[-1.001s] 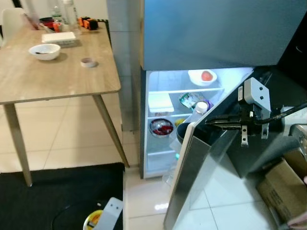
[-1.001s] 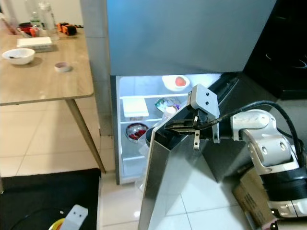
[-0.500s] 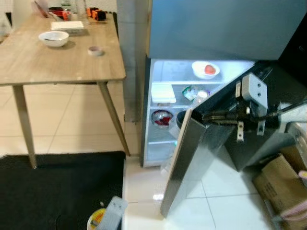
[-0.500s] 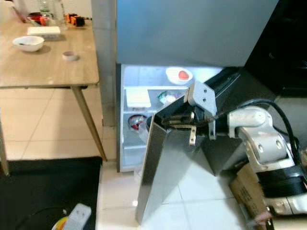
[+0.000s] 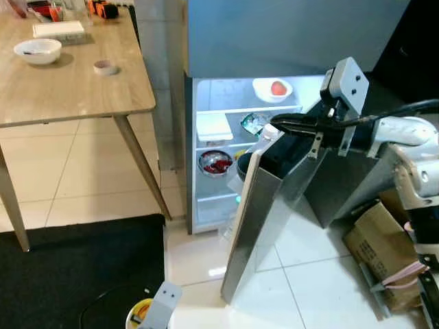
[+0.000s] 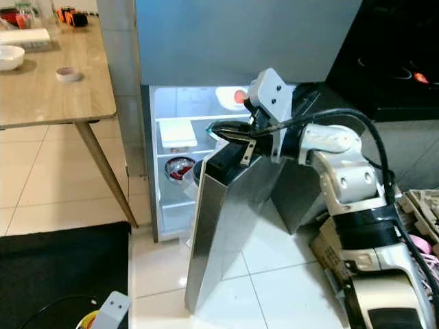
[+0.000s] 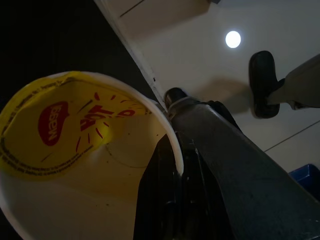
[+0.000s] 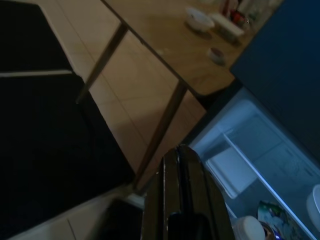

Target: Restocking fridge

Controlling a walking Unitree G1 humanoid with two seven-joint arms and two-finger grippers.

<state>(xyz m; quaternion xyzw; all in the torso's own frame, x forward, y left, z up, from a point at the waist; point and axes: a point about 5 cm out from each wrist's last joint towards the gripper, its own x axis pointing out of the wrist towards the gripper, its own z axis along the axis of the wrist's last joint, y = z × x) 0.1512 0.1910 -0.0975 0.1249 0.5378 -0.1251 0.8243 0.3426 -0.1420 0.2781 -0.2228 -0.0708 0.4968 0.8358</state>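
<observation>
The fridge's lower compartment (image 5: 233, 137) is lit, and its steel door (image 5: 257, 212) stands partly open. My right gripper (image 5: 274, 123) is shut with nothing in it, its fingers (image 8: 179, 165) lying over the door's top edge beside a white-capped bottle (image 5: 266, 136) in the door rack. Low at my left, the left gripper (image 7: 175, 170) is shut on the rim of a yellow-and-white cup (image 7: 75, 145), which hangs over the black mat (image 5: 68, 274). On the shelves are a white bowl with a red item (image 5: 271, 89), a white box (image 5: 214, 127), a packet (image 5: 254, 122) and a bowl of red food (image 5: 215, 162).
A wooden table (image 5: 68, 89) stands left of the fridge with a white bowl (image 5: 37, 49) and a tape roll (image 5: 104, 66) on it. A cardboard box (image 5: 374, 240) sits on the tiles to the right of the door. A dark cabinet lies behind my right arm.
The whole view has shifted, so the camera has moved. My right gripper stays at the door's top edge and the left one keeps hold of the cup.
</observation>
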